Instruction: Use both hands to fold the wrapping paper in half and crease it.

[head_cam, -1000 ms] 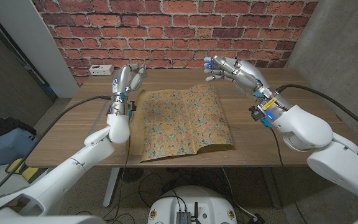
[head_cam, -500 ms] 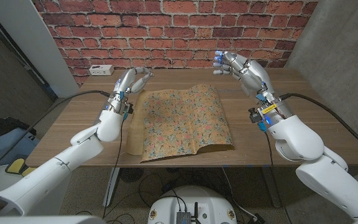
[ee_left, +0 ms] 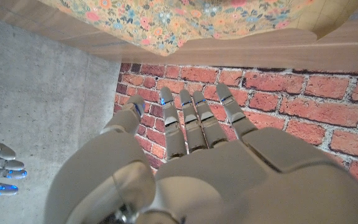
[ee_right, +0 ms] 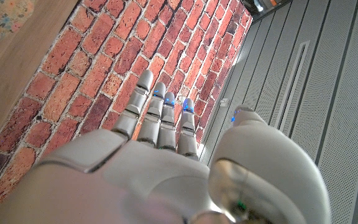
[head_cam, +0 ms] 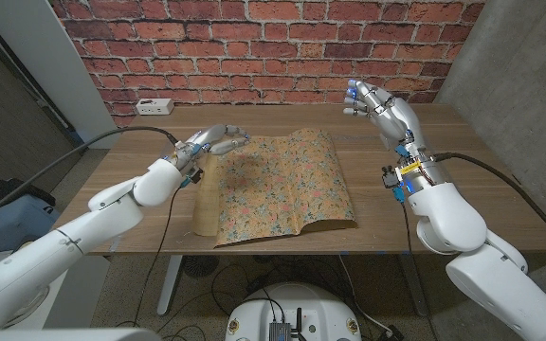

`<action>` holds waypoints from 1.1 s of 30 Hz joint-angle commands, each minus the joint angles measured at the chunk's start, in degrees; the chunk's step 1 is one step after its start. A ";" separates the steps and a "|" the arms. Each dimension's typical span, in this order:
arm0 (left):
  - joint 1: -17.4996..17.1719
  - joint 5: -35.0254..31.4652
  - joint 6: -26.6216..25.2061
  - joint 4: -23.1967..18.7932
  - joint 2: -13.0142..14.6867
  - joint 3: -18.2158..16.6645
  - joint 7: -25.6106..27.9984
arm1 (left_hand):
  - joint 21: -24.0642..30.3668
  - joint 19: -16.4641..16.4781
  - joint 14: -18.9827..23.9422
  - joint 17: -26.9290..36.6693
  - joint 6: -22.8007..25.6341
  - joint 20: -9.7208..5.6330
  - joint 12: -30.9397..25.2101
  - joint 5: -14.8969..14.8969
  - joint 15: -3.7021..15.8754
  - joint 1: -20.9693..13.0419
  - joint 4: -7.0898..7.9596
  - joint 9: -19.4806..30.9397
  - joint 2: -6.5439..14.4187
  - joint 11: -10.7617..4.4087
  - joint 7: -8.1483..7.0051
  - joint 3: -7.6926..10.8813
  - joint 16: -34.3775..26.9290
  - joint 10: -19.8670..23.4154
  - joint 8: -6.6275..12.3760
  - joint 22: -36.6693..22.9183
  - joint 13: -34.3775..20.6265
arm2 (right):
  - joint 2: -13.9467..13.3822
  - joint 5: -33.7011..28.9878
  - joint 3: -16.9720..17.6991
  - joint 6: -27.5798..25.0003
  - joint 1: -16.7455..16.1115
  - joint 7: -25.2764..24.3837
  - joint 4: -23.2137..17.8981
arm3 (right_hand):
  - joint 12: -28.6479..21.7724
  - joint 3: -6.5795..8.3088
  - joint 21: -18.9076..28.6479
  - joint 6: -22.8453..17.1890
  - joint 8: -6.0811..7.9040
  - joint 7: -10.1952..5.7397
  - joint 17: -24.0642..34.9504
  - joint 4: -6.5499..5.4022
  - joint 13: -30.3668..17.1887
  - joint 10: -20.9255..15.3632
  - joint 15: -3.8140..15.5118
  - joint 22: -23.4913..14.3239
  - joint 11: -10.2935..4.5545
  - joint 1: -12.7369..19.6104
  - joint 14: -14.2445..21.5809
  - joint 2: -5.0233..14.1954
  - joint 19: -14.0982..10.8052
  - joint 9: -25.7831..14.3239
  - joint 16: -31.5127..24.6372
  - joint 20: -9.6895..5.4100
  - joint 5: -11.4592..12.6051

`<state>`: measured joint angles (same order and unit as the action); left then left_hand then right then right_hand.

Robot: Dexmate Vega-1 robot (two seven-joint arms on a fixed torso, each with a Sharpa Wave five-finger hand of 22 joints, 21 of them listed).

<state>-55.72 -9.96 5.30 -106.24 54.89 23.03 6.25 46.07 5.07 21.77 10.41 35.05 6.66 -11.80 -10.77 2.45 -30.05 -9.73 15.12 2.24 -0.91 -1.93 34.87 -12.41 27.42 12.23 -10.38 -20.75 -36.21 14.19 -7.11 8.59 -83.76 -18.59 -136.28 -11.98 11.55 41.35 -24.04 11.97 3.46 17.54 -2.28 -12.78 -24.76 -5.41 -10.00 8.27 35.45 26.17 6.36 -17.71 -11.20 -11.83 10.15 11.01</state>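
The floral wrapping paper (head_cam: 278, 185) lies folded on the wooden table (head_cam: 415, 213), its upper leaf bowed up with a raised fold edge along the front right. Its plain brown underside shows in a strip along the left side. My left hand (head_cam: 214, 142) hovers over the paper's far left corner, fingers stretched out and apart, holding nothing; the paper (ee_left: 185, 18) also appears beyond its fingers (ee_left: 191, 121) in the left wrist view. My right hand (head_cam: 379, 106) is raised above the table, right of the paper's far edge, fingers extended and empty (ee_right: 157, 118).
A white power strip (head_cam: 154, 106) lies at the table's far left corner. A red brick wall (head_cam: 254, 47) stands behind the table, a grey concrete wall (head_cam: 519, 66) to the right. Bare wood flanks the paper on both sides.
My left hand has tipped forward and swung right, from upright beside the paper to over its far left corner. My right hand has drawn right and away from the paper's far edge.
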 commanded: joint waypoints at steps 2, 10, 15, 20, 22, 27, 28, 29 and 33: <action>0.10 -1.02 -9.24 -5.83 4.77 1.55 -9.06 | -1.31 -1.36 -2.76 -0.05 -4.33 0.38 1.00 0.71 0.50 -0.88 0.14 -1.56 -1.30 0.30 -1.95 -1.99 1.26 -3.46 -1.91 0.08 1.64 | 2.86 -2.23 -1.09 0.47 -0.49 -2.97 1.63 | -0.04 0.20 -0.16 -0.26 0.10 -0.32 0.04 0.48 0.05 -0.41 -0.04 -0.19 0.05 0.20 -0.07 -0.03 0.08 0.03 0.05 0.44 -0.04; 0.06 -3.44 -12.89 -7.92 6.01 2.97 -10.55 | -3.56 -2.57 -7.02 -0.31 -8.60 -0.19 1.63 1.06 0.44 -1.28 0.55 -3.39 -2.91 -0.26 -2.93 -4.98 2.11 -9.64 -2.10 0.29 4.30 | 3.20 -3.60 -1.58 -1.32 -0.64 -4.11 0.88 | 0.02 0.30 -0.44 -0.25 0.02 -0.38 -0.04 0.65 0.06 -0.31 -0.10 -0.19 0.09 0.08 -0.63 0.00 0.32 0.03 0.12 0.58 -0.04; 0.08 -5.26 -14.94 -9.19 6.50 3.95 -11.34 | -6.28 -3.78 -10.43 -0.53 -14.63 -1.28 1.35 0.54 0.35 -1.65 0.95 -4.24 -4.26 -2.60 -4.50 -7.69 2.19 -13.99 -2.37 0.43 7.15 | 3.47 -3.67 -1.78 -1.08 -0.66 -4.23 1.03 | 0.06 0.31 -0.55 -0.26 -0.01 -0.40 -0.06 0.72 0.06 -0.20 -0.11 -0.20 0.02 -0.04 -0.81 0.00 0.36 0.03 0.09 0.61 -0.05; 0.77 -7.44 -18.29 -10.74 6.73 5.54 -13.67 | -9.69 -6.35 -15.93 -0.63 -20.52 -1.51 1.56 -0.14 -0.25 -2.41 1.13 -4.56 -5.46 -2.91 -7.29 -9.93 2.58 -19.70 -2.45 0.50 9.14 | 3.45 -3.55 -1.89 -0.66 -0.56 -3.92 1.31 | 0.05 0.31 -0.62 -0.23 -0.04 -0.45 -0.05 0.72 0.06 -0.23 -0.09 -0.20 0.09 -0.17 -0.87 0.04 0.36 0.03 0.03 0.64 -0.06; 1.19 -7.26 -18.99 -10.88 6.64 6.07 -15.07 | -12.20 -8.94 -19.19 -0.66 -23.14 -1.88 1.41 -0.48 -0.57 -2.57 1.50 -4.67 -5.89 -2.96 -8.24 -11.21 2.55 -22.58 -2.29 0.54 9.75 | 3.54 -3.52 -1.94 -0.53 -0.55 -3.93 1.39 | 0.06 0.30 -0.65 -0.25 -0.04 -0.48 -0.04 0.75 0.06 -0.20 -0.05 -0.20 0.15 -0.22 -0.89 0.03 0.36 0.03 0.00 0.64 -0.07; 3.49 -9.89 -22.84 -11.76 6.00 9.21 -19.87 | -21.11 -18.37 -30.36 -0.63 -36.64 0.35 1.33 -0.94 -2.46 -0.04 3.81 -4.85 -4.32 -3.97 -9.28 -15.13 2.60 -32.46 -2.50 0.50 10.27 | 3.57 -3.26 -1.96 0.49 -0.57 -3.53 1.86 | 0.05 0.31 -0.73 -0.24 -0.08 -0.51 -0.04 0.73 0.06 -0.24 -0.07 -0.21 0.13 -0.42 -0.89 0.10 0.31 0.03 -0.10 0.69 -0.07; 3.97 -11.08 -23.64 -11.97 5.84 10.03 -20.56 | -22.05 -19.45 -31.72 -0.63 -37.95 0.84 1.47 -0.96 -3.10 0.23 3.98 -4.86 -4.06 -3.84 -9.18 -15.43 2.72 -33.84 -2.56 0.48 10.28 | 3.43 -3.25 -1.91 0.67 -0.60 -3.33 1.93 | 0.05 0.30 -0.74 -0.23 -0.09 -0.53 -0.04 0.72 0.06 -0.23 -0.08 -0.21 0.12 -0.47 -0.87 0.10 0.30 0.03 -0.13 0.69 -0.07; 4.50 -12.17 -24.32 -12.14 5.69 10.84 -21.42 | -22.58 -19.85 -32.58 -0.62 -39.08 1.02 1.54 -0.96 -3.27 0.45 4.13 -4.86 -3.84 -3.80 -9.09 -15.65 2.70 -34.87 -2.60 0.46 10.29 | 3.45 -3.16 -1.88 0.63 -0.67 -3.32 1.88 | 0.05 0.30 -0.76 -0.20 -0.10 -0.49 -0.03 0.70 0.06 -0.24 -0.04 -0.21 0.18 -0.53 -0.90 0.12 0.30 0.03 -0.14 0.70 -0.07; 5.29 -12.63 -23.84 -11.69 5.19 12.01 -22.84 | -24.11 -21.39 -34.11 -0.60 -41.21 1.61 1.60 -0.96 -3.76 1.04 4.39 -4.87 -3.60 -3.36 -8.73 -16.28 2.56 -37.21 -2.56 0.41 10.30 | 3.60 -3.16 -1.81 0.76 -1.05 -3.48 1.67 | 0.03 0.29 -0.82 -0.15 -0.15 -0.50 -0.03 0.68 0.07 -0.29 -0.07 -0.22 0.25 -0.71 -0.86 0.16 0.28 0.03 -0.22 0.68 -0.08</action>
<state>-53.73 -18.53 -14.57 -116.66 61.02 29.86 -10.64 22.52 -9.85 -9.72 9.60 -5.01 7.89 -10.33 -11.29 -0.83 -29.72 -5.26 10.12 -1.33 -4.46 -10.79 19.01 -9.70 -8.54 9.70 -9.86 -10.38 -32.83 10.88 -8.91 8.26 -84.34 -22.34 -134.76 -11.98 11.80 40.80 -24.04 11.97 3.47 17.44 -2.05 -12.50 -24.76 -5.42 -10.00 8.28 35.22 25.56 6.58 -17.40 -11.21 -11.84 10.46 11.02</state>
